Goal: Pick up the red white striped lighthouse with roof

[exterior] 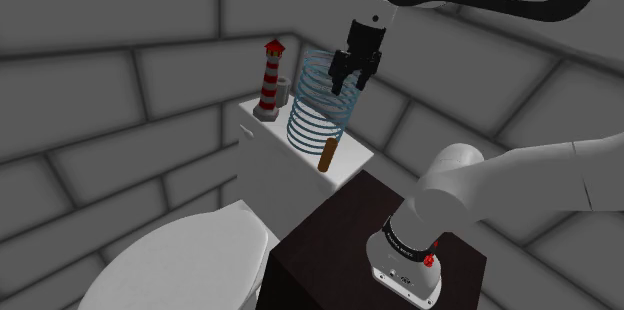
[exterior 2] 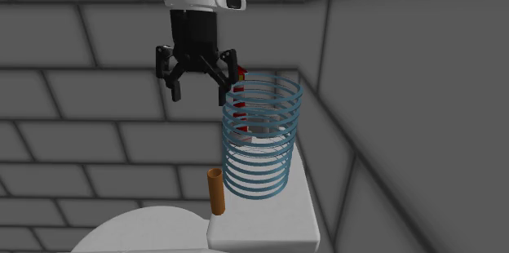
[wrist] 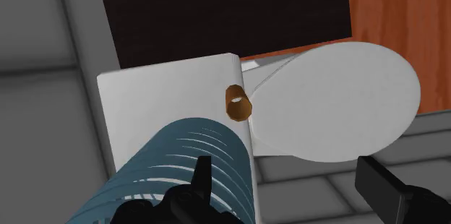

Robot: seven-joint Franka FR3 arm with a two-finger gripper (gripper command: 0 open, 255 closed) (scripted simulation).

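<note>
The red and white striped lighthouse [exterior: 270, 78] with a red roof stands upright at the far end of the white toilet tank lid [exterior: 345, 163]. In the second exterior view the lighthouse [exterior 2: 239, 96] is mostly hidden behind a blue wire coil [exterior 2: 261, 137]. The coil [exterior: 320, 103] stands between the lighthouse and my gripper [exterior: 349, 78]. My black gripper [exterior 2: 198, 84] hangs open in the air above the tank, beside the coil's top, holding nothing. In the wrist view the fingers [wrist: 201, 175] stand apart, only the left one over the coil [wrist: 184, 172].
A short brown cylinder [exterior: 328, 153] stands at the tank's near edge, also seen as a tube [wrist: 237, 103]. The white toilet lid [exterior: 175, 263] lies below. My dark stand [exterior: 340, 248] is at the lower right. Grey block walls [exterior: 120, 78] close the corner.
</note>
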